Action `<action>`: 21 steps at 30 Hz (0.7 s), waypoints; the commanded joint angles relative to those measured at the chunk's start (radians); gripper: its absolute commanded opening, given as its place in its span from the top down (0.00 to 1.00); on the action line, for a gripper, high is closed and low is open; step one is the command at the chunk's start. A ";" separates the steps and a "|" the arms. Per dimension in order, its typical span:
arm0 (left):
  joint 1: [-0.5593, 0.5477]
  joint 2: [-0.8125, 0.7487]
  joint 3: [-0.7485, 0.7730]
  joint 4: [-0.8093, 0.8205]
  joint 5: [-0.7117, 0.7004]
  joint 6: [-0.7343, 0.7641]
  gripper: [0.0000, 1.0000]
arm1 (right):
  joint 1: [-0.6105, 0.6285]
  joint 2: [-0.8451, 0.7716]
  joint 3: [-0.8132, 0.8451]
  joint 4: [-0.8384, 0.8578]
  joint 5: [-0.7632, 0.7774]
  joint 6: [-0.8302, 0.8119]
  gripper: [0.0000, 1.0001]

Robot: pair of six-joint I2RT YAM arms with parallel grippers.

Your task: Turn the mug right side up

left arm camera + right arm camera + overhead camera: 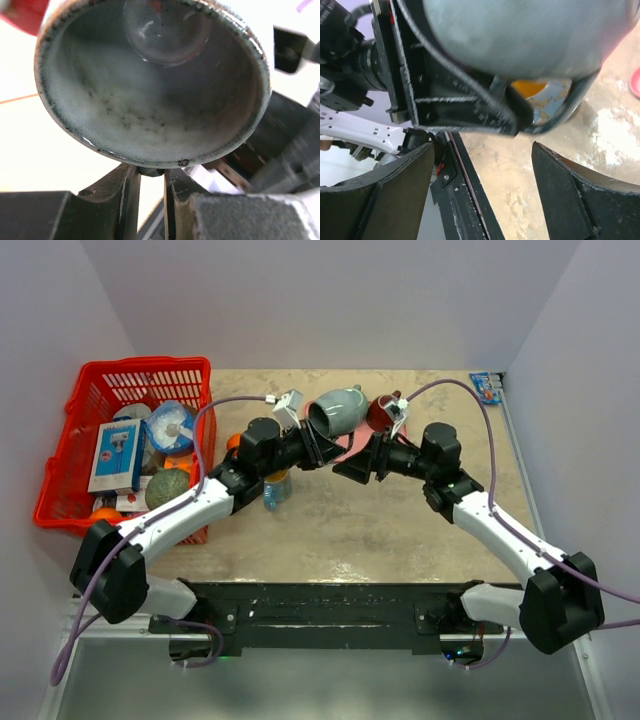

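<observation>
**A:** Where is our mug now?

**B:** Up in the air over the bench, lying on its side. Its mouth looks back at our left arm. Its bottom points to our right.

**A:** Who holds it?

**B:** Only our left claw. It is pinched tight on the handle, and the handle sits between its two fingers.

**A:** And our right claw?

**B:** It is wide, with nothing in it. It sits just under the mug, very near. We do not think it touches.

**A:** So what could go wrong?

**B:** We think the mug could slip. It looks heavy and shiny, and we only hold the handle. Most of the mug hangs out past the fingers, so it may swing down or fall out.

**A:** Would it break?

**B:** It might, if it hit the bench.

**A:** Anything else?

**B:** Yes. We must turn our wrist to bring the mouth up. The right claw is so near that the mug could bump it, and a bump could knock the mug loose.

**A:** And when we put it down?

**B:** If the bottom is not flat on the bench when we let go, the mug could tip and roll. We should go slow.
</observation>
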 commanded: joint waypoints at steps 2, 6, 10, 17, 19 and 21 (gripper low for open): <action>0.018 0.020 0.097 -0.021 -0.109 0.100 1.00 | 0.012 0.015 -0.010 -0.116 0.084 -0.044 0.16; 0.018 0.044 0.133 -0.109 -0.152 0.161 1.00 | 0.009 -0.010 -0.019 -0.228 0.225 -0.058 0.14; 0.000 0.075 0.159 -0.190 -0.184 0.229 1.00 | 0.003 -0.030 -0.001 -0.385 0.508 -0.054 0.13; -0.055 0.142 0.210 -0.440 -0.247 0.304 1.00 | -0.004 0.001 0.123 -0.643 0.828 -0.003 0.13; -0.080 0.177 0.235 -0.493 -0.308 0.316 1.00 | -0.006 0.007 0.131 -0.641 0.839 0.005 0.13; -0.092 0.208 0.288 -0.595 -0.362 0.318 1.00 | -0.006 0.013 0.143 -0.657 0.864 0.019 0.13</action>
